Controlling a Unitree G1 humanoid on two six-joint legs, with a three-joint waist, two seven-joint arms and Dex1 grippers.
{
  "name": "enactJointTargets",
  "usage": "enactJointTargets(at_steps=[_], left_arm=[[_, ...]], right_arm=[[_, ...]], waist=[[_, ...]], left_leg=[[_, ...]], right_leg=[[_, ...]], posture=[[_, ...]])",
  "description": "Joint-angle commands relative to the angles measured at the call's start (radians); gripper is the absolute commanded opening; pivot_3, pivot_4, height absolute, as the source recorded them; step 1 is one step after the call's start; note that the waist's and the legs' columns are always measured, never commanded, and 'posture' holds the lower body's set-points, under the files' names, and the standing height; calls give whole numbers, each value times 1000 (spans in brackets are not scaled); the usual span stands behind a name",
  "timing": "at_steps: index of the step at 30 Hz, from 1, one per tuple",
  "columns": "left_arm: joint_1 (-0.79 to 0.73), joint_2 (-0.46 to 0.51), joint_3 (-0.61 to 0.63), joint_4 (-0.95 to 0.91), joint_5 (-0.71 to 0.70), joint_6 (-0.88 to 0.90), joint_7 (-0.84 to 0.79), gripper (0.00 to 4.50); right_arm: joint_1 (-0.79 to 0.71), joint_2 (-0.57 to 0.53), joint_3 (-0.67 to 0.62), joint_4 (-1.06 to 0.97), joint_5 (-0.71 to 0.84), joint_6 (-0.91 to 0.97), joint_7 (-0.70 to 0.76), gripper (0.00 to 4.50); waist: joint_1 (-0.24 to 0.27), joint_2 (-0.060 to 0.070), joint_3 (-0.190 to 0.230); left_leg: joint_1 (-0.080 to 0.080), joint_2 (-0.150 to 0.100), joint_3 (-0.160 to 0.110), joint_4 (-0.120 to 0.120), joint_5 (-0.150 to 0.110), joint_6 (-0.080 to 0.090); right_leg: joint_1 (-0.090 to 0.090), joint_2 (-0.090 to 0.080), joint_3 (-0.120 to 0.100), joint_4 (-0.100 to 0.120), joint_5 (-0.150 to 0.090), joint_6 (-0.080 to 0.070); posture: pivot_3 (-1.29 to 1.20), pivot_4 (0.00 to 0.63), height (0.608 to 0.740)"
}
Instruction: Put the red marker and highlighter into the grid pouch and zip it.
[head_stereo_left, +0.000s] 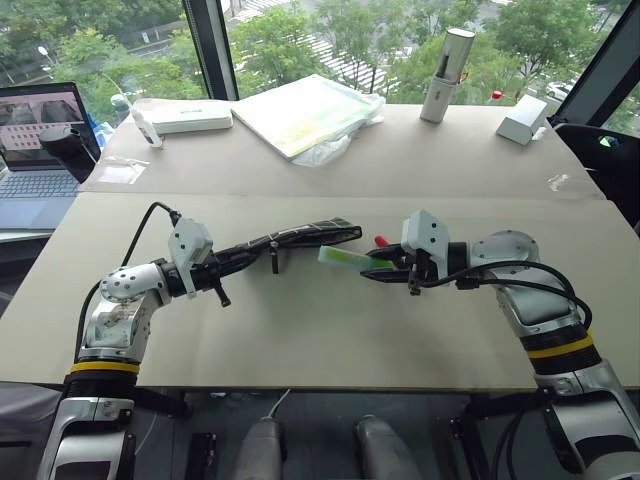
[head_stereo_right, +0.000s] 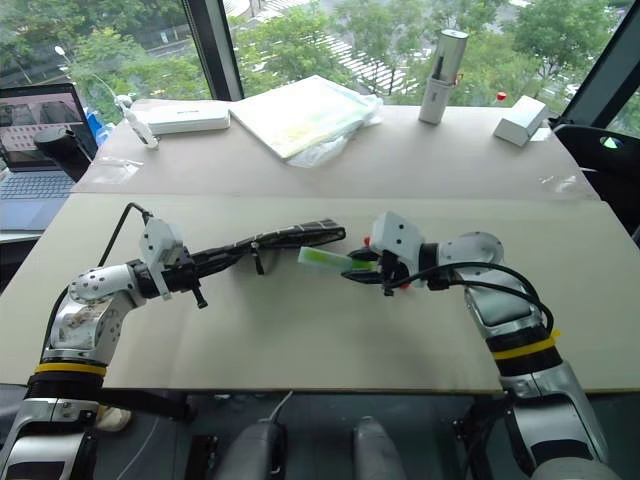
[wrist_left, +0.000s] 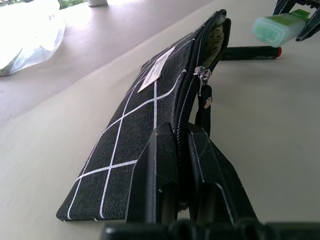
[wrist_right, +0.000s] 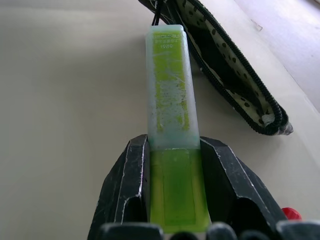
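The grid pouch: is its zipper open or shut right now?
Open. The grid pouch gapes at its far end, the dotted lining shows between the zipper teeth, and the zipper pull sits only partway along.

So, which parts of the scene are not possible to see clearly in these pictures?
- The red marker: in the head views the right hand covers all but its red tip; the left wrist view shows it behind the pouch.
- The grid pouch: the left hand covers its near end; most of its inside is hidden.
- The highlighter: its printed text is too small to read.
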Motion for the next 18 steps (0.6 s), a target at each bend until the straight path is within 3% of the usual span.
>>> enactJointTargets(at_steps=[1,18], left_arm=[[-16,6,7,-11,3,-17,-7,0],[-8,3,0,3,36,-46,-19,0]], right_arm=[[-35,7,-16,29,-13,-48,-9,1052],[-69,9,-9,129,-52,-88,-6,1052]], waist=[[-1,0,0],[-2,0,0]], left_leg=[[0,0,0,0,0,0],[0,0,0,0,0,0]], right_leg=[[0,0,0,0,0,0],[0,0,0,1,0,0]], posture=[[0,150,731],[0,150,731]])
